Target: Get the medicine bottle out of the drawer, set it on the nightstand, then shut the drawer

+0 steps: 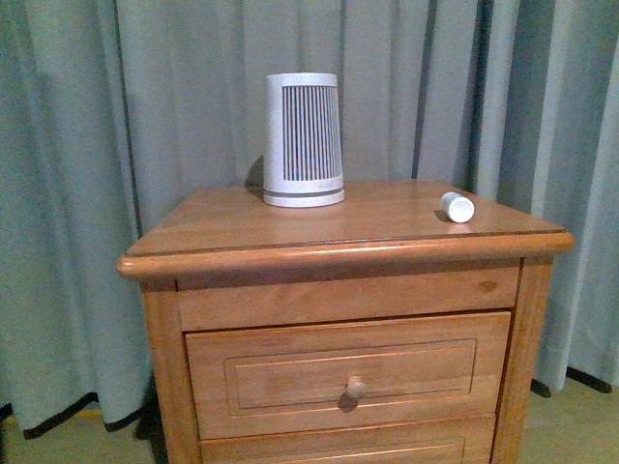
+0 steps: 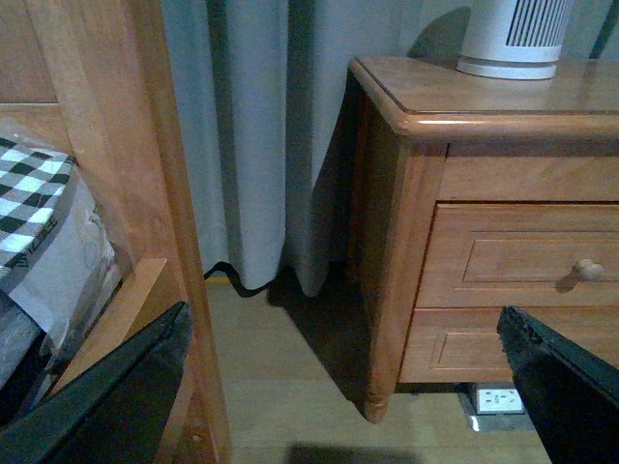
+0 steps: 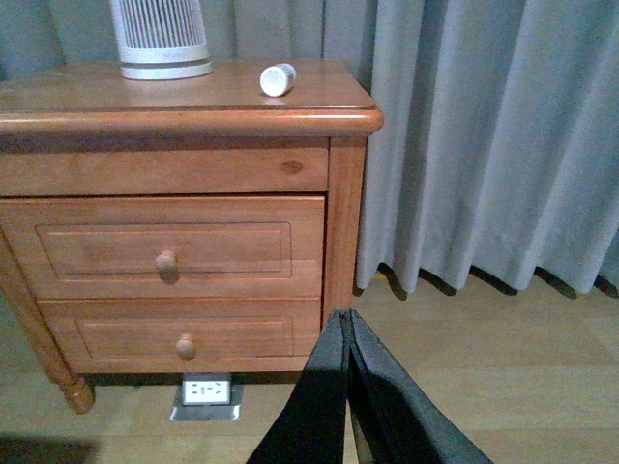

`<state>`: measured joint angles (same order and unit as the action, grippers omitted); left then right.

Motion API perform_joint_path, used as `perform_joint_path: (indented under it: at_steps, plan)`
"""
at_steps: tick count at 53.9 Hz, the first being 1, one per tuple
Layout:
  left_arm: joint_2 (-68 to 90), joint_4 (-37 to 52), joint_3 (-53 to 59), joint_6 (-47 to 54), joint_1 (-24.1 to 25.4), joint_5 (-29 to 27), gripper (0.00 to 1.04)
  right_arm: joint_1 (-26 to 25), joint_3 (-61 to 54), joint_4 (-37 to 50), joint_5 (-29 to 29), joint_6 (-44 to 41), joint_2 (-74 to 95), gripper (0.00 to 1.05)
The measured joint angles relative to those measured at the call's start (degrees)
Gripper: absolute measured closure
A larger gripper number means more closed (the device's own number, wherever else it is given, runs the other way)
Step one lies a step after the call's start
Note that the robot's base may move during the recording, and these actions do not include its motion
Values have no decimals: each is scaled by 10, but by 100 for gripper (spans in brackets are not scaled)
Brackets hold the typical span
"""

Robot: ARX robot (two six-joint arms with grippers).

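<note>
The medicine bottle (image 1: 457,207) is a small white cylinder lying on its side near the right edge of the nightstand (image 1: 338,227) top. It also shows in the right wrist view (image 3: 277,79). The drawer (image 1: 271,372), the upper and taller one with a round knob, sits flush with the cabinet front, as the right wrist view (image 3: 97,246) also shows. Neither arm appears in the front view. My left gripper (image 2: 343,314) is open and empty, low over the floor left of the nightstand (image 2: 503,106). My right gripper (image 3: 345,314) is shut on nothing, low in front of the cabinet's right side.
A large white slatted device (image 1: 304,140) stands at the back of the top. Grey curtains (image 1: 97,145) hang behind. A wooden bed frame (image 2: 97,145) with checked bedding (image 2: 29,184) is at the left. A floor socket (image 3: 206,391) lies under the shorter lower drawer (image 3: 116,338).
</note>
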<state>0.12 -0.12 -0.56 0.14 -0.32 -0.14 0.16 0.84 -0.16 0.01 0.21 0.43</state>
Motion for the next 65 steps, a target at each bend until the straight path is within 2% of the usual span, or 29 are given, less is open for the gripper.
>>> perform_joint_path:
  at_steps: [5,14,17,33,65]
  plan:
    - [0,0,0,0,0,0,7,0,0,0,0,0,0,99]
    - [0,0,0,0,0,0,7,0,0,0,0,0,0,68]
    - [0,0,0,0,0,0,7,0,0,0,0,0,0,54]
    - [0,0,0,0,0,0,7,0,0,0,0,0,0,6]
    - [0,0,0,0,0,0,7,0,0,0,0,0,0,7]
